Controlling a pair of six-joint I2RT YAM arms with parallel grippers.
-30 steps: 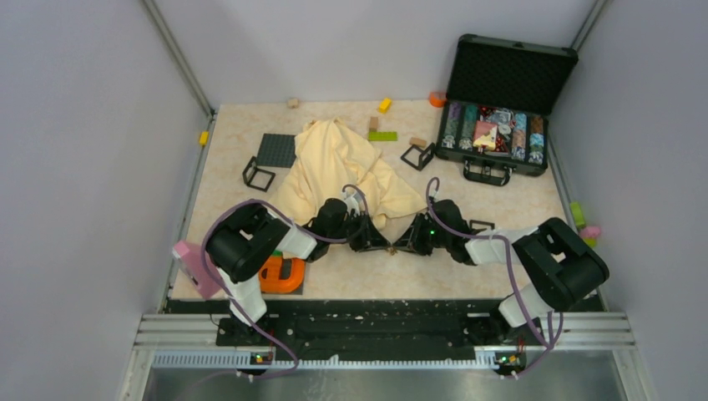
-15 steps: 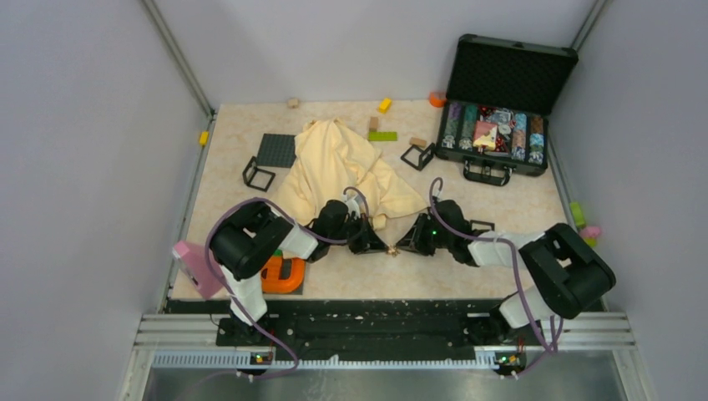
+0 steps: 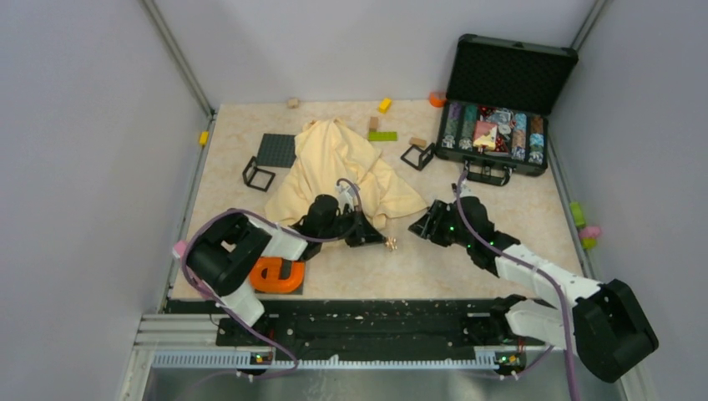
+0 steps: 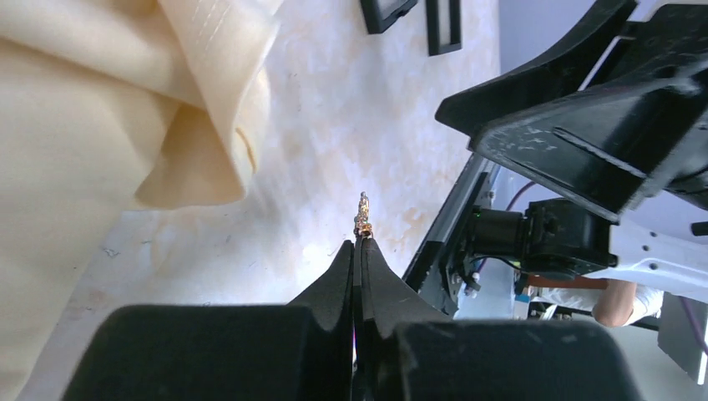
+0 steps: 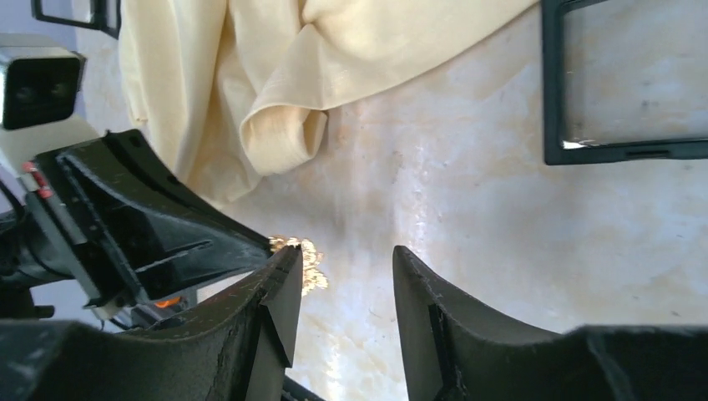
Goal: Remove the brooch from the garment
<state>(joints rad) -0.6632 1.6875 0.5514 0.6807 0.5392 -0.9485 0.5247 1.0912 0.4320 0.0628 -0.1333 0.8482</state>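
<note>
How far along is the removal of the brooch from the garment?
Done: the brooch is off the garment, with table showing between them. In hand: the left gripper pinches it at its tips; the right gripper is open, empty. Left: perhaps setting it down.
</note>
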